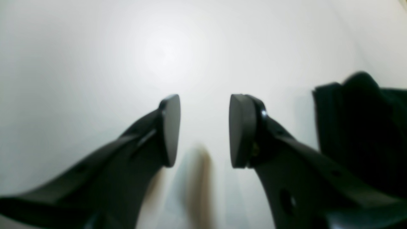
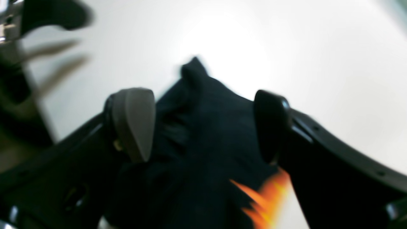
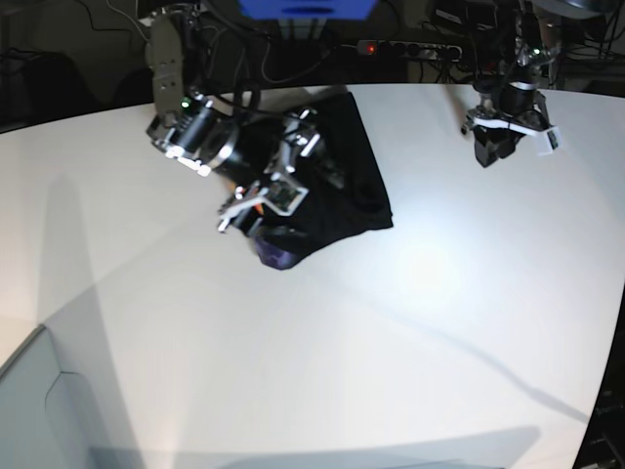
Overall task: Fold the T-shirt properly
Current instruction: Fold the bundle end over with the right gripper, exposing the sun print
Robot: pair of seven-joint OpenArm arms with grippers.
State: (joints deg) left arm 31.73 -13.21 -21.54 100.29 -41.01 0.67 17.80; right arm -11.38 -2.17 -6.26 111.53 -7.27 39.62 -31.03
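While base partly hides it—T-shirt (image 2: 203,143) shows orange.

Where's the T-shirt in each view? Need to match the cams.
Left wrist: T-shirt at the right edge, a dark folded mass beside the open left pincer.
Right wrist: centre, black cloth between the spread fingers of the right pincer, orange print at the bottom.
Base: upper centre, under the right arm.
Shared landmark: the white table, seen in all three.
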